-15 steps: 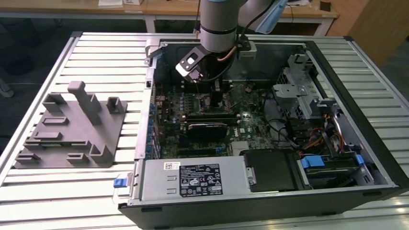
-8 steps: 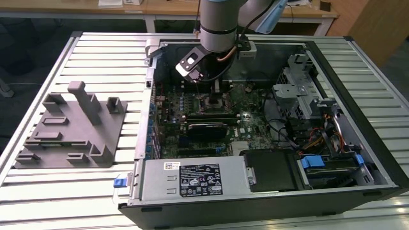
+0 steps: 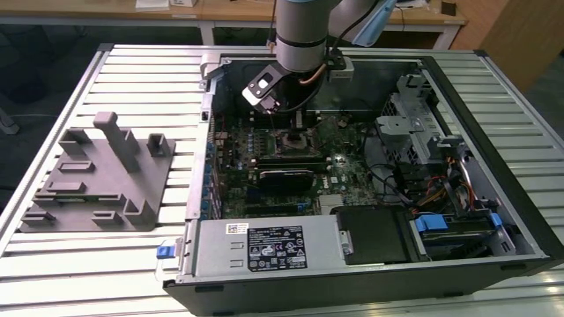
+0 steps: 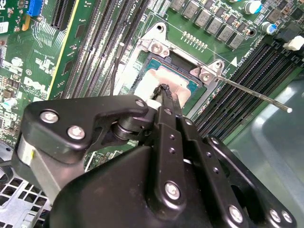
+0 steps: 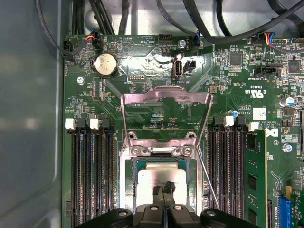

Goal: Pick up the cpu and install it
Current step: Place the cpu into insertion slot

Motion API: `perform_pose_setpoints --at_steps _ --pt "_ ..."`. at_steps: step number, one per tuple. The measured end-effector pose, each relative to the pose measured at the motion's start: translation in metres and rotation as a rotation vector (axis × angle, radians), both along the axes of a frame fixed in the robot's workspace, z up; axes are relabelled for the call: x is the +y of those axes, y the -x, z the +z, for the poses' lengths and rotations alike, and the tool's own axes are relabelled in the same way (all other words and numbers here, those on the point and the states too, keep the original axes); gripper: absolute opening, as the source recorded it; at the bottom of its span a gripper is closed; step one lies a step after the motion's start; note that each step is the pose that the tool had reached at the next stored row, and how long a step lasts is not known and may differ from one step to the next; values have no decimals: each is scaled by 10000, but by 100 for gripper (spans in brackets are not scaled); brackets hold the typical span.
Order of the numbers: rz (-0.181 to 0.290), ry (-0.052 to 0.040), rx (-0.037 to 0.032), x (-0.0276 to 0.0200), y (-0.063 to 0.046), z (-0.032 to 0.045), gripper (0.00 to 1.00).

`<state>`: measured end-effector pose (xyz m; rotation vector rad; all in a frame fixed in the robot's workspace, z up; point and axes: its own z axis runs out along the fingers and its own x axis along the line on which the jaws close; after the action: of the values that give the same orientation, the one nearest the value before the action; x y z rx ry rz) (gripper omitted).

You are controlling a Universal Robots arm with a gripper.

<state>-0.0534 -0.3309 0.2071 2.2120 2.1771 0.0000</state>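
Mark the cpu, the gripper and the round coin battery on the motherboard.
cpu (image 5: 151,178): first wrist view, on its bare silvery top.
gripper (image 5: 163,189): first wrist view, midway between its fingertips, at the cpu's top.
coin battery (image 5: 105,65): first wrist view, centre of its round face.

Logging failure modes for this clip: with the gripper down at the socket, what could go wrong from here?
The shut gripper is at the top of the cpu, which lies in the socket; pushing on it if it sits askew might damage the contacts. The thin release lever juts out beside the socket, so the gripper could snag it. The load plate is open, so the unclamped cpu might shift.
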Motion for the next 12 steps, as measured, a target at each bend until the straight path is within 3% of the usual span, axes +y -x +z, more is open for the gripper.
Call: perform_pose_setpoints --at_steps 6,12 --pt "0 -1 0 0 -13 -10 11" --pt "1 0 -18 0 -14 -72 11"
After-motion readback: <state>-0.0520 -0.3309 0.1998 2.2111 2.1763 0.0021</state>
